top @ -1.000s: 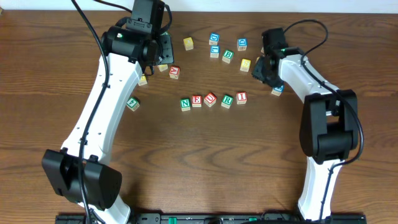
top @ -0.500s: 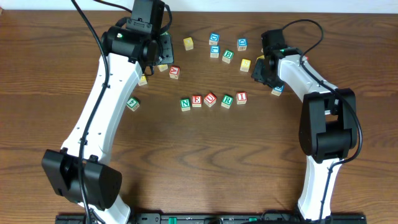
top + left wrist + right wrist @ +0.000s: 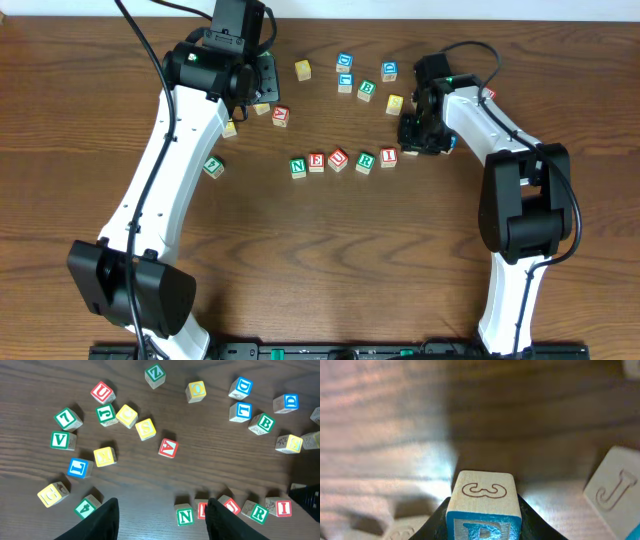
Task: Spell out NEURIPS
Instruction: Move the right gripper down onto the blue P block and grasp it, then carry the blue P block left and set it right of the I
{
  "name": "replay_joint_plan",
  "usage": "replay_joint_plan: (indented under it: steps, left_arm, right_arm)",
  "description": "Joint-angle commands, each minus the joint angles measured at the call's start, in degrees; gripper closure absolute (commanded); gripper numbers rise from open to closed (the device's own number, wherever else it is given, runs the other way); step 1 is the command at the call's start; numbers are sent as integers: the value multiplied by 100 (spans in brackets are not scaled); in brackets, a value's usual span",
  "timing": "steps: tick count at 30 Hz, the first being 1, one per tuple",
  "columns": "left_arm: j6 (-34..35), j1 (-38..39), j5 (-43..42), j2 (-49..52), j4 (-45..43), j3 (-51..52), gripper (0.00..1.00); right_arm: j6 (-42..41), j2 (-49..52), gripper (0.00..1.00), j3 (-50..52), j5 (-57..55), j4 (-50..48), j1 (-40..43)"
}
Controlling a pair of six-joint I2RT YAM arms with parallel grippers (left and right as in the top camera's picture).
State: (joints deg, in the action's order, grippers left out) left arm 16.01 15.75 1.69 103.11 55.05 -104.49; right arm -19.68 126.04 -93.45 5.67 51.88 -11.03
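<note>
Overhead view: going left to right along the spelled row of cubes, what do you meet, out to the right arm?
N cube → E cube → U cube → R cube → I cube → right pincer, gripping a blue-framed cube.

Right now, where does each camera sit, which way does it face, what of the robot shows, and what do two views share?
Overhead: fixed above the table, looking straight down; the left arm and right arm both show.
Left wrist: high on the left arm, looking down at scattered cubes; the open left gripper frames the bottom edge.
Right wrist: low by the table, looking down past its own jaws; the right gripper clamps a blue-framed cube.
Shared: overhead and left wrist both show the N-E-U-R-I row.
</note>
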Motion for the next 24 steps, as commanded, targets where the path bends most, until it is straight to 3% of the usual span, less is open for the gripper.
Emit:
replay_joint_plan:
  steps: [1, 24]
  left_arm:
    - [-101, -26, 74, -24, -15, 28, 45]
    - [-101, -26, 74, -24, -46, 28, 45]
  right_arm:
    - [181, 28, 68, 28, 114, 170, -125]
    - [501, 28, 62, 28, -361, 535, -291]
